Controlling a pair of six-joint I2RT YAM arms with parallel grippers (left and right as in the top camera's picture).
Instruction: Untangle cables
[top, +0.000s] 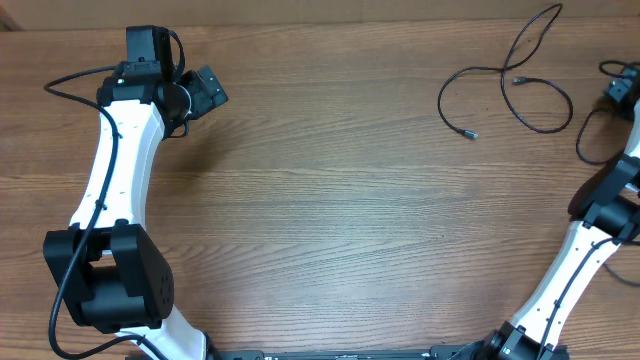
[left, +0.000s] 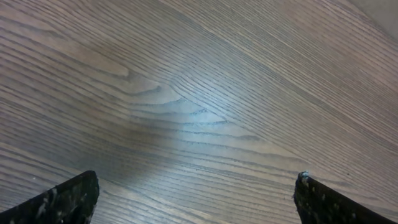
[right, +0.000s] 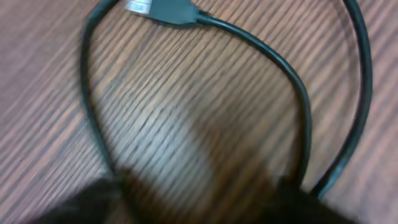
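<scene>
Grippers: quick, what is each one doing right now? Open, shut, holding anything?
Left gripper: open, holding nothing.
Right gripper: blurred, but looks open; a cable lies under it, apparently not gripped.

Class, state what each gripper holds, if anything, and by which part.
The left gripper holds nothing; it is open over the bare table. The right gripper: cannot tell; a black cable loops close by, but the view is blurred.
</scene>
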